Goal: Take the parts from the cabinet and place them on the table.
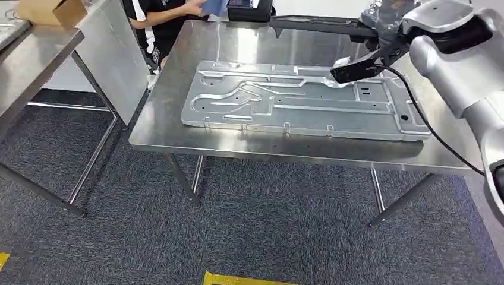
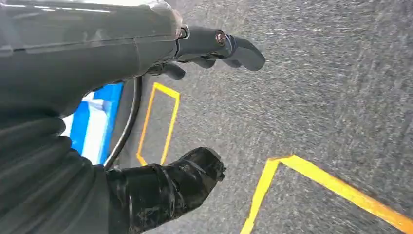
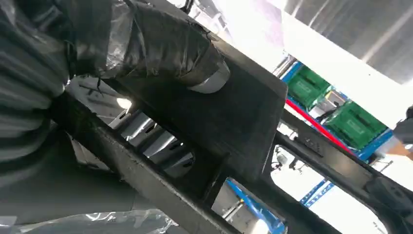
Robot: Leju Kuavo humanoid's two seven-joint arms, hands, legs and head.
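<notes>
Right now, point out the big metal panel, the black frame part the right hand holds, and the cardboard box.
metal panel [image 1: 297,104]: head view, its ribbed middle.
black frame part [image 1: 315,24]: head view, the long bar over the table's far edge.
cardboard box [image 1: 50,12]: head view, its front side.

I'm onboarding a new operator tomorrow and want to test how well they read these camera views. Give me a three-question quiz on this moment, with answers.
1. True or false: the large metal panel lies flat on the steel table.
2. What does the right hand hold? A) a black frame part B) a cardboard box C) nothing
3. Fill in: the left hand hangs over grey carpet marked with ____ tape lines.

Key:
1. True.
2. A: the black frame part is gripped and reaches out over the table's far side.
3. Yellow tape lines; that hand holds nothing.
</notes>
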